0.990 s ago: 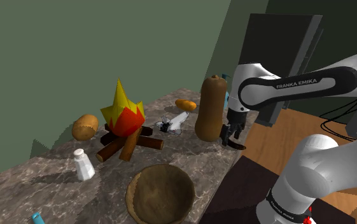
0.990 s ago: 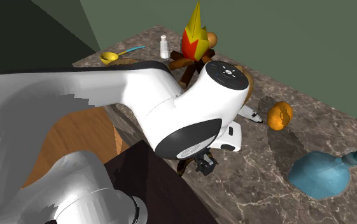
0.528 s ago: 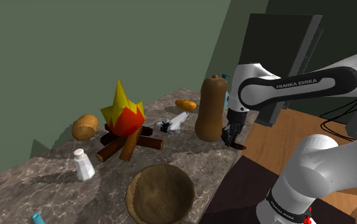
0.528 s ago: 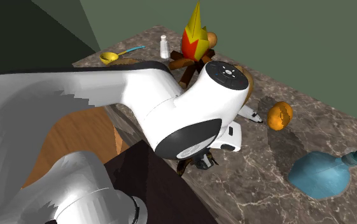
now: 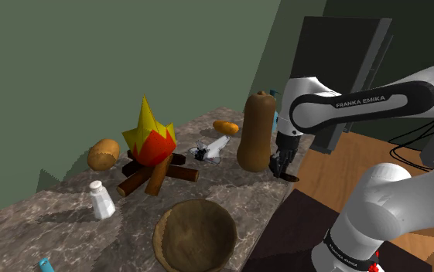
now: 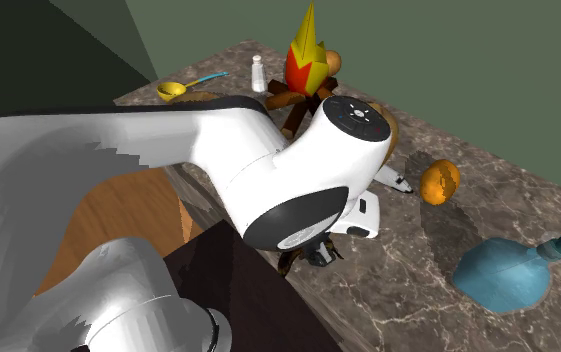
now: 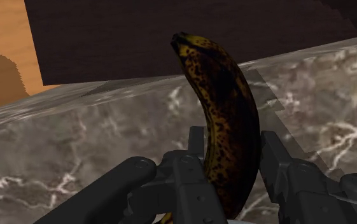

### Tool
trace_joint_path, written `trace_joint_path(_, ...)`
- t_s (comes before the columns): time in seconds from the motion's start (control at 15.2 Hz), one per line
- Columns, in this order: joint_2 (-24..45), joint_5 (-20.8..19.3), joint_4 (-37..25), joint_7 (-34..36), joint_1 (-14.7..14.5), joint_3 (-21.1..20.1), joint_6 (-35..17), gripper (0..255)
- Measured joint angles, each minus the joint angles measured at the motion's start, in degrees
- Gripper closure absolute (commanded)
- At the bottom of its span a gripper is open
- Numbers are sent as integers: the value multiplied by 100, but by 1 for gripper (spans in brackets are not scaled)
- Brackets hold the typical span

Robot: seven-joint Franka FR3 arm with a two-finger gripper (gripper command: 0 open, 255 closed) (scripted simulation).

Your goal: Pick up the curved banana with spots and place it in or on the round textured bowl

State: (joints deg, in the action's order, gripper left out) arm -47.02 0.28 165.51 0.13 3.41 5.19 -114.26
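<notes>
1. The end effector (image 7: 233, 143) is pressing its two black fingers against the sides of the dark, heavily spotted banana (image 7: 216, 83). They are narrowed to the fruit's width, and its curve is running out ahead of them.
2. The banana is sitting at the marbled desk's (image 7: 75, 153) edge, just beside a tall butternut squash (image 5: 255, 131), so the arm is reaching down close alongside it.
3. Whether the fruit is resting on the desk or just clear of it is hard to say.
4. The round brown bowl (image 5: 196, 234) is waiting well apart, mouth upward, likely calling for a lift and carry.
</notes>
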Motion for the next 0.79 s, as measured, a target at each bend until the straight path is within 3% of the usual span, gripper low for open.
trace_joint_path(0.79, -277, 18, -706, 50, -6, -42, 978, 255)
